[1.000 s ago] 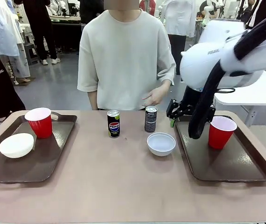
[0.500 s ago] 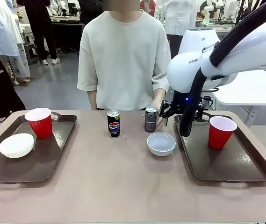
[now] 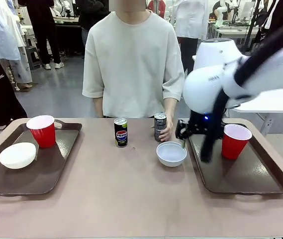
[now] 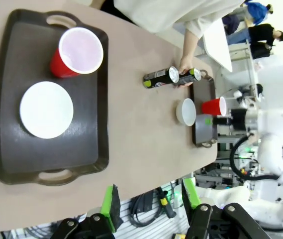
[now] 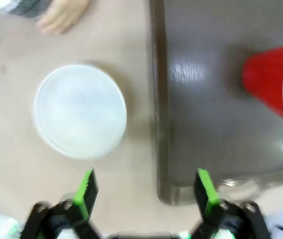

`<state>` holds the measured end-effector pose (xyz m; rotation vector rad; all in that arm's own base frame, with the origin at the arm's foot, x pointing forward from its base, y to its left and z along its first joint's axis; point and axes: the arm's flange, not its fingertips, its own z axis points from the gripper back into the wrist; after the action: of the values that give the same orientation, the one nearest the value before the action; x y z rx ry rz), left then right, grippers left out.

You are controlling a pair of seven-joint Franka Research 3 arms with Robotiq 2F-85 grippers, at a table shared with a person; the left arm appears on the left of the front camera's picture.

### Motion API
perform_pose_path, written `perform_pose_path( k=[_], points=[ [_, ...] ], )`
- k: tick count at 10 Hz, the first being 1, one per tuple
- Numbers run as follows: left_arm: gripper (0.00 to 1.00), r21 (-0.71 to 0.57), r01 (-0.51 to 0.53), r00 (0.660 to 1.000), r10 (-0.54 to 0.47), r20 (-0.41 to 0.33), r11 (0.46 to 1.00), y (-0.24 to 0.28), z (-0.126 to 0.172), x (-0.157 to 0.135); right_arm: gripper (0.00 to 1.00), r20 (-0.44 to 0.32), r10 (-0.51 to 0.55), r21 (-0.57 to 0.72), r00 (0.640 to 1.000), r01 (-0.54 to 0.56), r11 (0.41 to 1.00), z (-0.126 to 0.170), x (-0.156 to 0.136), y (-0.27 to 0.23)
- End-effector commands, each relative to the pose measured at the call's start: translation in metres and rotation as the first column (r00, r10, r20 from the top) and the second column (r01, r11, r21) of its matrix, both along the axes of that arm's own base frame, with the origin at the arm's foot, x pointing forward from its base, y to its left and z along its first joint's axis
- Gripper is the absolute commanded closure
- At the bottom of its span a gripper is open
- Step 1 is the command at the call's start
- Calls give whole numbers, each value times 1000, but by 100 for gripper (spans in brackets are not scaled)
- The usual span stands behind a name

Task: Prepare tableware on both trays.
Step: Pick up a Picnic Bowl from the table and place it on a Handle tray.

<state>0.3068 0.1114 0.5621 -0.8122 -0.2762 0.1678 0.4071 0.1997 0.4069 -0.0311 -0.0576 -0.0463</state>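
Hand [image 3: 166,133] now on grey can [image 3: 159,121] | right gripper [image 5: 146,186] lowered slightly — jaws apart, empty | bowl [image 3: 171,153] likely next onto tray [image 3: 240,174] at frame right

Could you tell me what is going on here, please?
The left dark brown plastic tray holds a red plastic cup and a small white bowl; the matching right tray, only a red cup. The robot's right hand hovers open above the second white bowl, on the table beside that tray. A person's hand holds one slim dark can mid-table, with a second can beside it. The robot's left hand is open and empty.
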Motion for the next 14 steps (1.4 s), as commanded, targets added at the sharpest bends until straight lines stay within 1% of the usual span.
perform_pose_path(
  k=[1, 3, 4, 6, 7, 10, 11, 12, 14],
  points=[
    [33, 7, 1, 1000, -1, 6, 1000, 1, 1, -2, 0, 98, 33, -4, 995, -33, 999, 33, -81, -28],
    [33, 7, 1, 1000, -1, 6, 1000, 1, 1, -2, 0, 27, 13, 8, 1000, -13, 1000, 20, -74, -37],
    [33, 7, 1, 1000, -1, 6, 1000, 1, 1, -2, 0, 7, 26, 22, 1000, -26, 999, 16, -73, -38],
    [33, 7, 1, 1000, -1, 6, 1000, 1, 1, -2, 0, -18, 16, 42, 1000, -15, 999, 13, -65, -37],
    [33, 7, 1, 1000, -1, 6, 1000, 1, 1, -2, 0, 32, 12, 1, 999, -13, 1000, 22, -81, -39],
    [33, 7, 1, 1000, -1, 6, 1000, 1, 1, -2, 0, 32, 12, 1, 999, -13, 1000, 22, -81, -39],
    [33, 7, 1, 1000, -1, 6, 1000, 1, 1, -2, 0, 22, 16, 9, 1000, -16, 1000, 20, -77, -37],
    [33, 7, 1, 1000, -1, 6, 1000, 1, 1, -2, 0, 1, 48, 10, 999, -48, 999, 20, -73, -33],
    [33, 7, 1, 1000, -1, 6, 1000, 1, 1, -2, 0, 3, 46, 19, 999, -46, 999, 24, -69, -32]
  ],
)
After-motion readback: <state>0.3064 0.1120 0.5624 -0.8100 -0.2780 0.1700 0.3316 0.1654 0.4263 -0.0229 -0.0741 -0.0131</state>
